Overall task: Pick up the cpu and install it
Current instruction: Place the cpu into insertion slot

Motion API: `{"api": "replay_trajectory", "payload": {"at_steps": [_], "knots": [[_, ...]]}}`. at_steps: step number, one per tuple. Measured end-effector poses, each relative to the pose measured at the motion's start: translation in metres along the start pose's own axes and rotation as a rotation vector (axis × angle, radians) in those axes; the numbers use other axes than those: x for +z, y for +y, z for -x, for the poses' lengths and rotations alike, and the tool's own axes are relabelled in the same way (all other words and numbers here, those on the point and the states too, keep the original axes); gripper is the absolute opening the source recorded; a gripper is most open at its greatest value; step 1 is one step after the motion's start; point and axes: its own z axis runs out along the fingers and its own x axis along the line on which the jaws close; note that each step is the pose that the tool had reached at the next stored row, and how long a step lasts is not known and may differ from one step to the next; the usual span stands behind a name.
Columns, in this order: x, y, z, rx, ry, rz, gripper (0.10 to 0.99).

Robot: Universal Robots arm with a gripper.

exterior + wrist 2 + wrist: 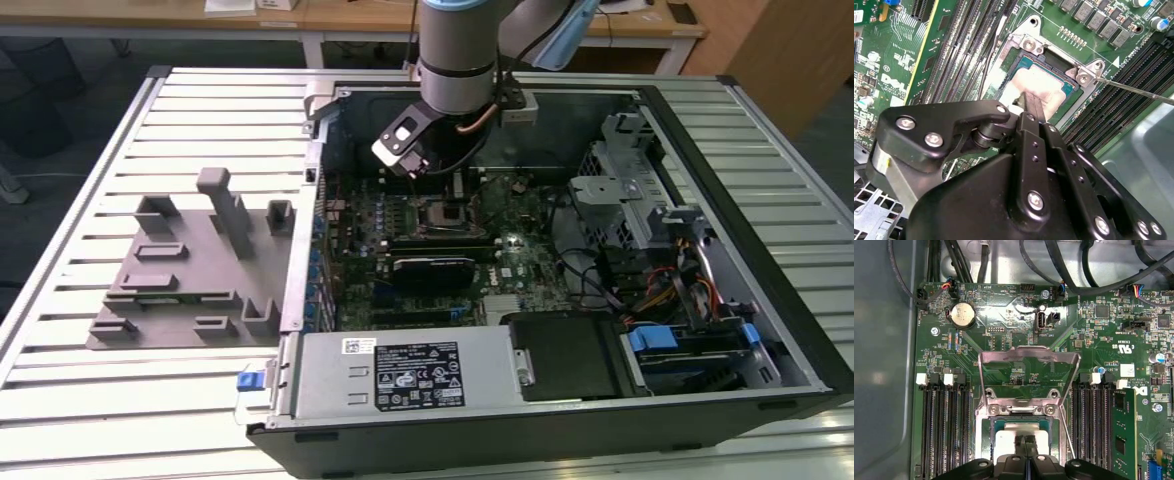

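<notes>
The cpu point(1046, 82) lies flat in the motherboard socket point(1026, 42), its silvery top plate framed by a thin teal rim; in the first wrist view the cpu point(1004, 450) sits below the raised load plate point(1029, 375). My gripper point(1031, 102) is shut, its two black fingers pressed together with nothing between them. The tips are right over the middle of the chip, and I cannot tell whether they touch it. In the exterior view the gripper point(420, 168) hangs inside the open computer case, just above the socket point(438, 215).
Memory slots point(946, 435) flank the socket on both sides, and a thin metal lever point(1134, 89) sticks out beside it. Cables point(1064, 265) run along the case wall. A grey plastic fixture point(187, 270) stands on the slatted table at the exterior view's left. The power supply point(400, 375) fills the case's near end.
</notes>
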Motion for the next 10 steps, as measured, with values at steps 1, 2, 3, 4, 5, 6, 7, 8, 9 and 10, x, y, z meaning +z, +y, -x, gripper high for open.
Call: {"api": "replay_trajectory", "payload": {"at_steps": [1,2,3,4,5,6,7,8,9,10], "knots": [[-0.0001,-0.0001,0.0001,0.0,0.0014,0.0,0.106],[-0.0002,-0.0002,0.0001,0.0,0.0067,0.0,0.106],[-0.0002,-0.0006,0.0,0.001,0.0112,0.0,0.106],[-0.0003,-0.0014,0.0,0.001,0.0146,0.001,0.106],[-0.0004,-0.0024,0.0,0.001,0.017,0.001,0.106],[-0.0004,-0.0037,0.0,0.001,0.0183,0.002,0.106],[-0.0005,-0.0049,0.0,0.001,0.0197,0.002,0.106],[-0.0006,-0.006,0.0,0.001,0.0206,0.002,0.106],[-0.0004,-0.0066,0.0,0.001,0.0211,0.002,0.106],[0.0001,-0.007,-0.0001,0.001,0.0213,0.003,0.106]]}}
